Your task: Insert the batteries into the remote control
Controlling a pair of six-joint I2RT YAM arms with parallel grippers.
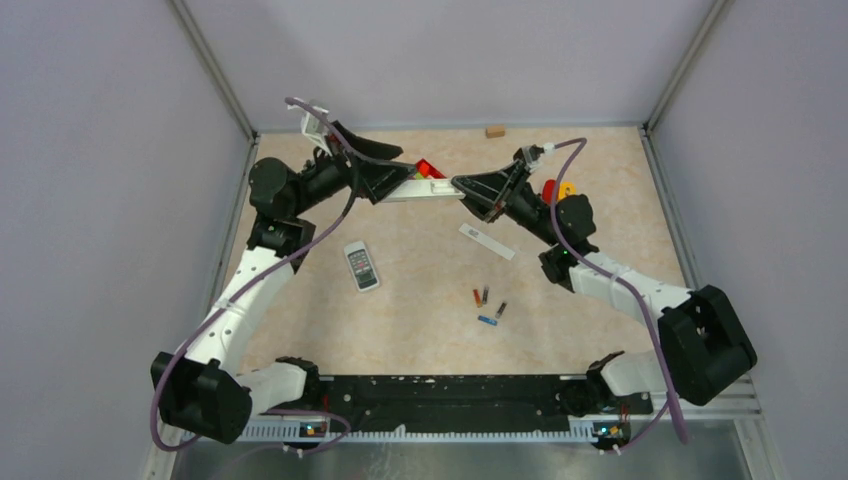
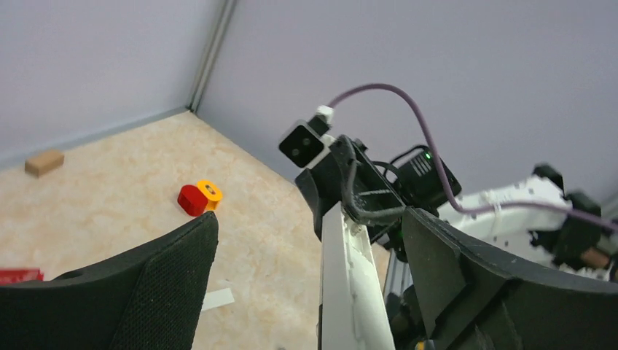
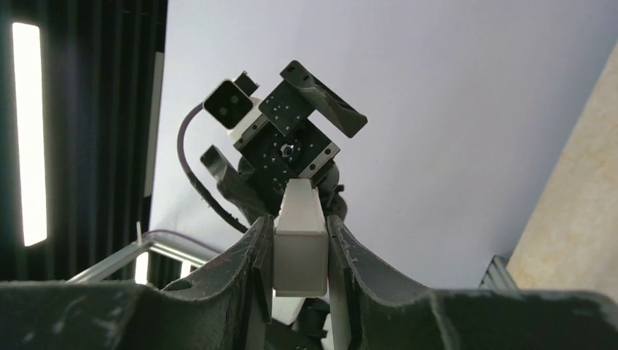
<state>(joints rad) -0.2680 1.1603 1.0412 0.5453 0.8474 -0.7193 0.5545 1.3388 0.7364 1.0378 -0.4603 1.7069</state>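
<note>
Step in hand, as judged: holding and orienting the remote, before any cell was loaded. The long white plastic remote control (image 1: pixel 432 189) was up in the air between the two arms.

The right gripper (image 1: pixel 465 190) was clamped on one end of the white remote. In the right wrist view, its fingers (image 3: pixel 255 270) pressed both sides of the white body. The left gripper (image 1: pixel 400 182) sat at the remote's other end with its padded fingers (image 2: pixel 164 288) spread wide. The remote ran between them, and no contact showed in the left wrist view.

The four tiny cylindrical batteries (image 1: pixel 481 296) lay loose on the beige marbled tabletop (image 1: pixel 420 330). They were well apart from the white remote, on its arm-base side, and not yet picked. A flat white strip (image 1: pixel 487 241), possibly the battery cover, lay between the remote and the batteries. A small grey button handset (image 1: pixel 361 265) lay below-left of the remote in the top view.

The next move probably called for the right gripper to keep the remote steady while the left gripper closed on its free end. The right gripper would then let go. The cells were thin and close together, so picking one would need a narrow, well-centred pinch.
</note>
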